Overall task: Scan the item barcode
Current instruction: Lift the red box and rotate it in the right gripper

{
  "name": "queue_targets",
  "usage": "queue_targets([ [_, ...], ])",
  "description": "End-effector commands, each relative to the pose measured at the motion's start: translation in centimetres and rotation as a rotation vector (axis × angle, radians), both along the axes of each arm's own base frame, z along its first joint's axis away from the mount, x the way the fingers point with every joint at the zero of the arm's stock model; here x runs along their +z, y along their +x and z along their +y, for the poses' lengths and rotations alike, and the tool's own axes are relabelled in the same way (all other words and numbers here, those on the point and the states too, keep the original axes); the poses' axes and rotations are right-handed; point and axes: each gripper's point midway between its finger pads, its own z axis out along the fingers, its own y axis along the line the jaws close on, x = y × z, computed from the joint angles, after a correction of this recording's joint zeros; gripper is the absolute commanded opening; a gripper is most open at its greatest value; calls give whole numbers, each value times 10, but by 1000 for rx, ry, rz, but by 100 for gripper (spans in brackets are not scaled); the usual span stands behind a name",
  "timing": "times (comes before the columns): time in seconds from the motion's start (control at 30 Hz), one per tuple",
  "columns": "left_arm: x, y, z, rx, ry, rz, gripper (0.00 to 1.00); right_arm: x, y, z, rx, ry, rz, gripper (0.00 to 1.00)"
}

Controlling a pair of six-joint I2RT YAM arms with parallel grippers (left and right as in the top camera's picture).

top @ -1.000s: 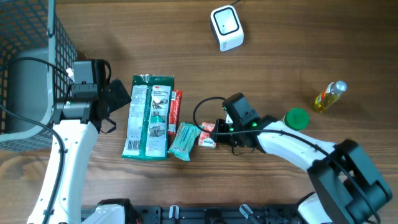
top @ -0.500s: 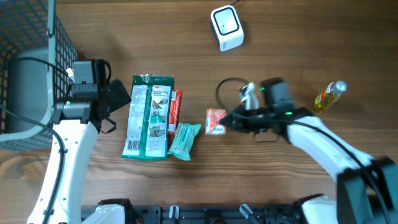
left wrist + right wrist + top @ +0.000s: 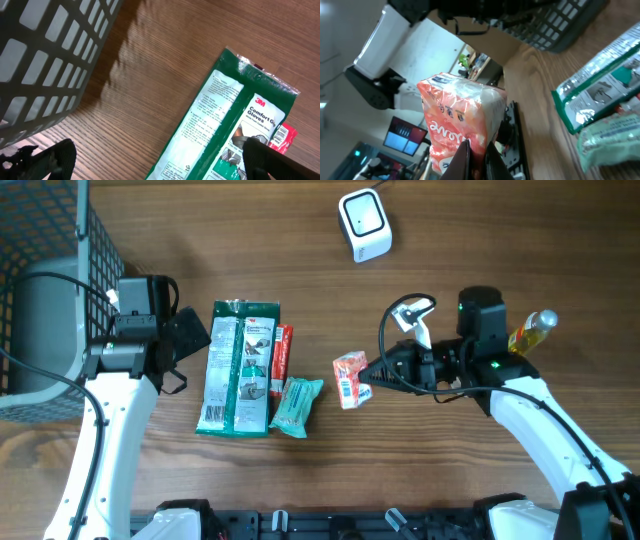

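Right gripper [image 3: 367, 373] pinches the orange packet [image 3: 348, 379]; left gripper [image 3: 190, 348] gapes wide, empty.

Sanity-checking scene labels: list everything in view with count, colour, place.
scanner: 1, white, far side, centre
wire basket: 1, dark, far left corner
glove pack: 1, green, left of centre
flat pack: 1, red, against glove pack's right edge
snack packet: 1, teal, near end of flat pack
small packet: 1, orange-red, centre, held
bottle: 1, yellow, right side
table: 1, brown wood
left gripper: open, empty, beside glove pack
right gripper: shut on small packet
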Motion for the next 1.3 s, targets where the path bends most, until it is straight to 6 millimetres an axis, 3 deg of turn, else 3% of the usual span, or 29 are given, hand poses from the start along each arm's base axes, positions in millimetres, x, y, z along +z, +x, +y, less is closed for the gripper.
queue_targets([
  [0.0, 3, 2, 3, 21, 6, -13, 100, 17, -7, -2, 53, 11, 110, 4],
  [0.33, 4, 2, 3, 21, 6, -13, 100, 31, -1, -1, 57, -35, 268, 4],
  [0.53, 4, 2, 3, 21, 6, -13, 100, 43, 2, -1, 53, -38, 235, 4],
  [1.27, 4, 2, 3, 21, 6, -13, 100, 44, 2, -1, 53, -38, 233, 4],
])
